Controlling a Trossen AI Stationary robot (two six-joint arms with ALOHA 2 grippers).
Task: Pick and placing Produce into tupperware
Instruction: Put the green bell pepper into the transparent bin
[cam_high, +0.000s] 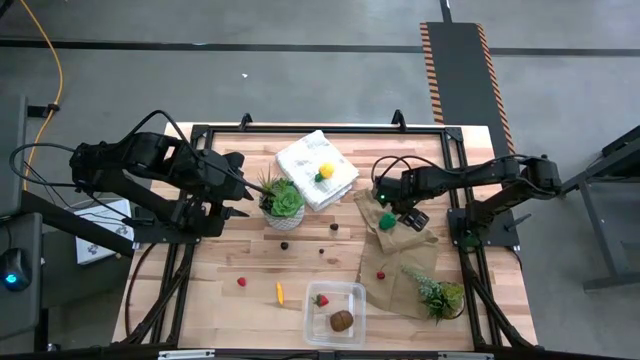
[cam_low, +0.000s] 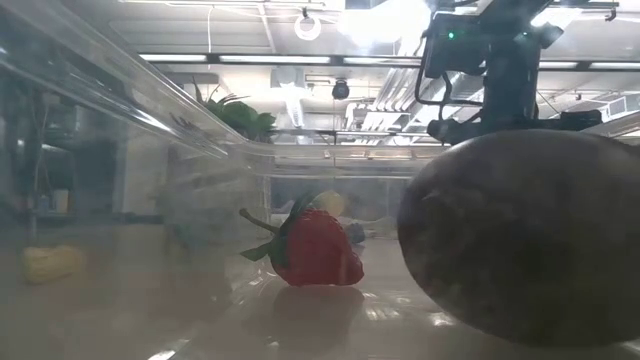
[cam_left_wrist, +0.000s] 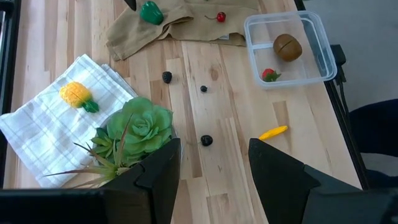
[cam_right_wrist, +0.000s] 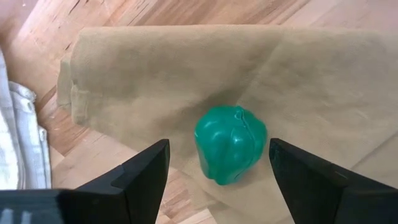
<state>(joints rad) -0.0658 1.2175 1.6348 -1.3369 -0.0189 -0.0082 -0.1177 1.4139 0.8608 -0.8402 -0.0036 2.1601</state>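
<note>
High view: my right gripper (cam_high: 393, 215) hovered over the green piece (cam_high: 387, 221) on the brown cloth (cam_high: 400, 262); my left gripper (cam_high: 240, 190) waited beside the succulent (cam_high: 281, 199). The box (cam_high: 334, 311) held a kiwi (cam_high: 341, 320) and strawberry (cam_high: 321, 300).

Low view: strawberry (cam_low: 312, 249) beside kiwi (cam_low: 525, 235).

Left wrist: fingers (cam_left_wrist: 158, 177) apart, nothing held.

Right wrist: fingers (cam_right_wrist: 142, 177) spread either side of the green piece (cam_right_wrist: 231, 144), not touching.

Two dark jointed arms, black cables
</note>
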